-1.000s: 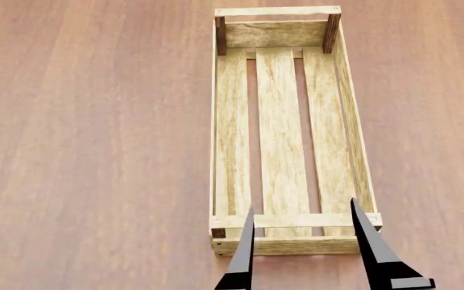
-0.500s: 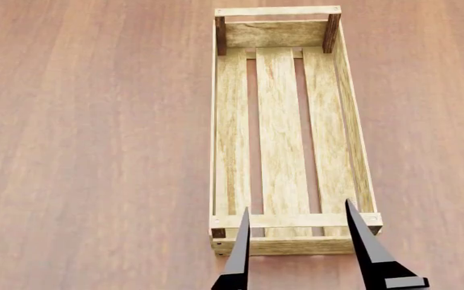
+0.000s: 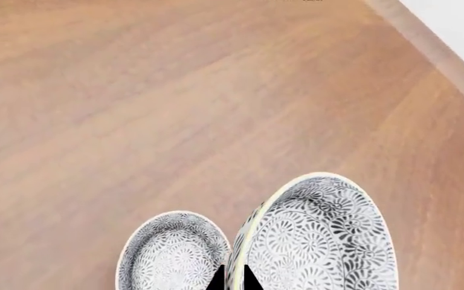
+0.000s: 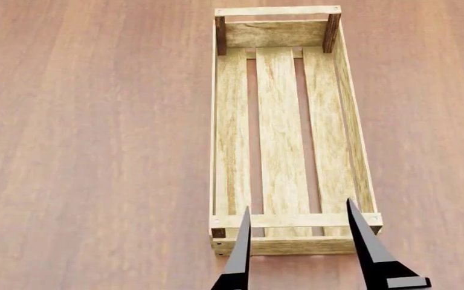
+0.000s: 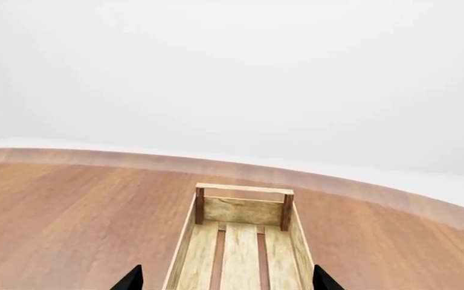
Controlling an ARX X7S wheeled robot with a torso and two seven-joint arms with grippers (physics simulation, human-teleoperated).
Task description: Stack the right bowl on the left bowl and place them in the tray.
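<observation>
**Left gripper pinches a bowl rim; right gripper hangs wide at the tray's near end**

In the left wrist view, the left gripper (image 3: 234,279) shows only its two black fingertips, drawn narrow and closed on the rim of the larger patterned bowl (image 3: 321,238), which is tilted up on edge. A smaller patterned bowl (image 3: 173,252) sits upright just beside it on the wooden table (image 3: 135,109); whether the two bowls touch cannot be told.

In the head view, the pale wooden tray (image 4: 284,130) lies lengthwise on the table at centre-right, running from near to far, with nothing in it. The right gripper (image 4: 296,241) hovers at the tray's near end, its black fingers (image 4: 366,244) spread wide, holding nothing. Neither bowl appears in the head view.
</observation>
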